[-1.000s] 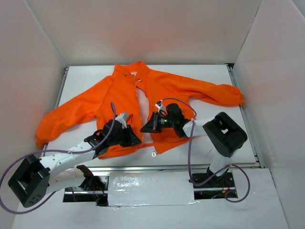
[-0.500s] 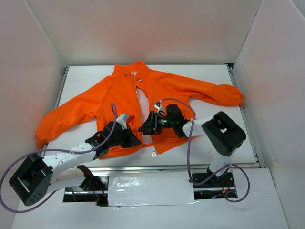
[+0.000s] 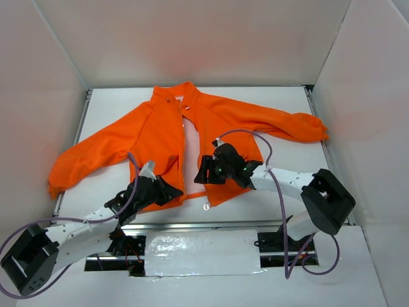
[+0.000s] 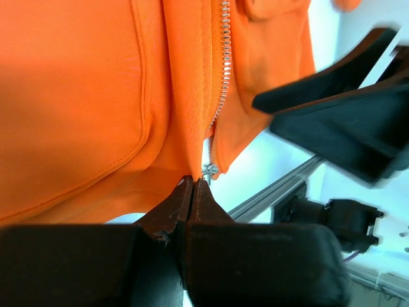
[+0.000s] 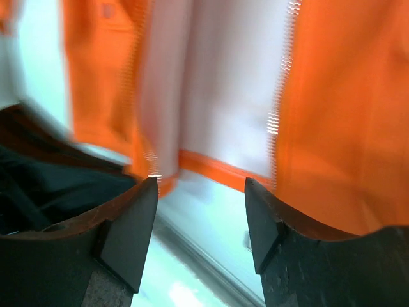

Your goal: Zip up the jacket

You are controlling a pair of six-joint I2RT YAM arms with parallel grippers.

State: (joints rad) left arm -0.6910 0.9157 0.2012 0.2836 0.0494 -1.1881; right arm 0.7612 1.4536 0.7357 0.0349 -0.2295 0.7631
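White table, orange jacket spread flat, front part open, sleeves out L/R

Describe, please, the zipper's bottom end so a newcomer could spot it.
Find the orange jacket spread on the white table. Follow its open front down to the near hem, where the left gripper pinches the fabric. Right beside it, the silver teeth end in a small metal piece, brighter than the surrounding orange cloth.

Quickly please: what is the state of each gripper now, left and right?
Left gripper: closed, pinching the jacket at its bottom hem beside the zipper.
Right gripper: open, holding nothing, over the jacket's front opening.
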